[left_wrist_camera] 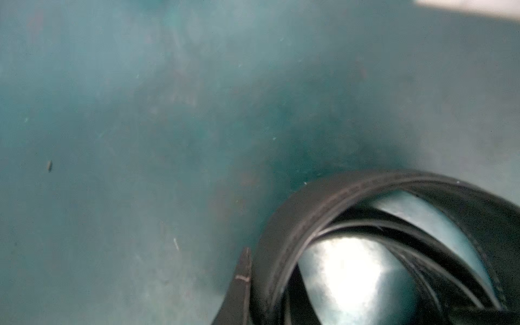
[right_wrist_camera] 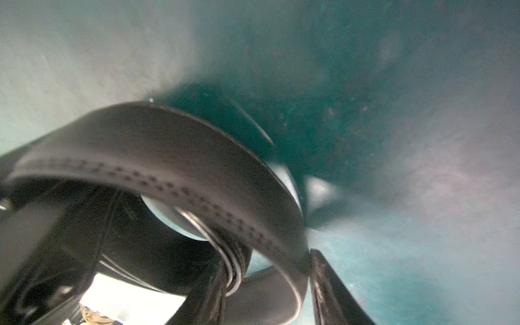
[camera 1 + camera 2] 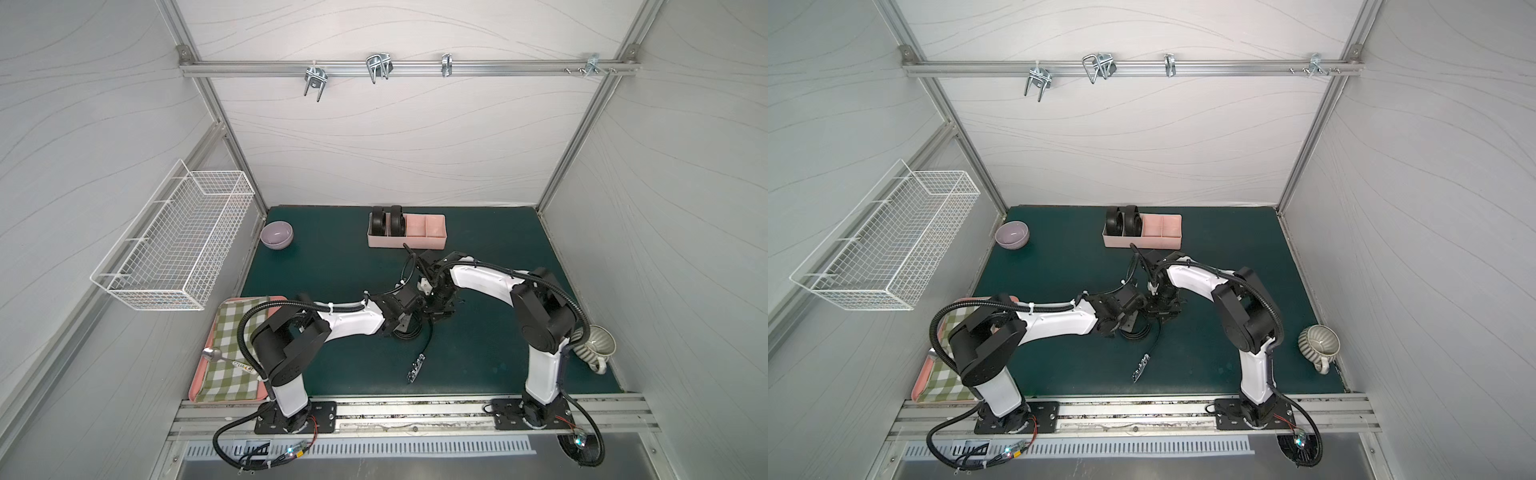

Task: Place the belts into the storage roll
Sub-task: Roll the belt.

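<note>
Now, the third belt (image 1: 284, 233) lies half-coiled on the desk (image 3: 332, 270) between the arms, short of the storage roll (image 3: 407, 242), whose two left compartments hold coiled belts (image 3: 386, 222). The left claw (image 3: 404, 327) is closed, seemingly pinching the coil's outer wrap. That pinch should be firm while the loose tail winds in. I cannot tell how wide the right claw (image 3: 439, 308) stands, and the arms hide most of the coil.

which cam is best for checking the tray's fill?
Both top views: the whole tray shows, with coiled belts in the two compartments nearest the bowl and the other two bare. The wrist views show mainly the loose belt and mat, blurred, with no tray I can make out.
</note>
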Robot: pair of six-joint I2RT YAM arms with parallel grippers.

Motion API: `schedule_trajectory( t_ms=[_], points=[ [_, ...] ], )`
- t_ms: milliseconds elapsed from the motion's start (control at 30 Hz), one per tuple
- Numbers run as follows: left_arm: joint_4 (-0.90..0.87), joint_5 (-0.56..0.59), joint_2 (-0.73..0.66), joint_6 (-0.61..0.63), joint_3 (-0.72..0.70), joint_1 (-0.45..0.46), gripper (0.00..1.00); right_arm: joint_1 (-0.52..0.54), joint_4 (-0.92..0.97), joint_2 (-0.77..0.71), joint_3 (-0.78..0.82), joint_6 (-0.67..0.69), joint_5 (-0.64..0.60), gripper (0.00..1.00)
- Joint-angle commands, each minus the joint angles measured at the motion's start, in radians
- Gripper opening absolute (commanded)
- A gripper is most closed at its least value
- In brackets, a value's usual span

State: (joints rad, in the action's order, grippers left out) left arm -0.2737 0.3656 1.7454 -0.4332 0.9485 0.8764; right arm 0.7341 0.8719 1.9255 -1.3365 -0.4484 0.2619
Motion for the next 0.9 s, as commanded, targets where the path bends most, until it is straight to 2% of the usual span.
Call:
schedule_trajectory(
  t_ms=[0,33,67,367,733,867],
  points=[
    [0.009,0.085,0.017,-0.095,0.053,-0.007,0.07,0.021,0.004,0.019,0.035,-0.068,0.068,0.53],
    [0.011,0.083,0.020,-0.102,0.050,-0.007,0.07,0.023,-0.005,0.021,0.041,-0.081,0.071,0.63],
    [0.014,0.081,0.019,-0.106,0.049,-0.007,0.07,0.026,-0.018,0.022,0.050,-0.094,0.082,0.64],
    [0.031,0.082,0.021,-0.170,0.033,-0.010,0.07,0.044,-0.181,-0.020,0.153,-0.242,0.183,0.58],
    [0.044,0.054,0.008,-0.196,0.019,-0.020,0.08,0.084,-0.318,-0.031,0.216,-0.388,0.261,0.56],
    [0.045,0.040,0.004,-0.208,0.013,-0.024,0.08,0.083,-0.393,-0.027,0.243,-0.453,0.294,0.49]
  ],
)
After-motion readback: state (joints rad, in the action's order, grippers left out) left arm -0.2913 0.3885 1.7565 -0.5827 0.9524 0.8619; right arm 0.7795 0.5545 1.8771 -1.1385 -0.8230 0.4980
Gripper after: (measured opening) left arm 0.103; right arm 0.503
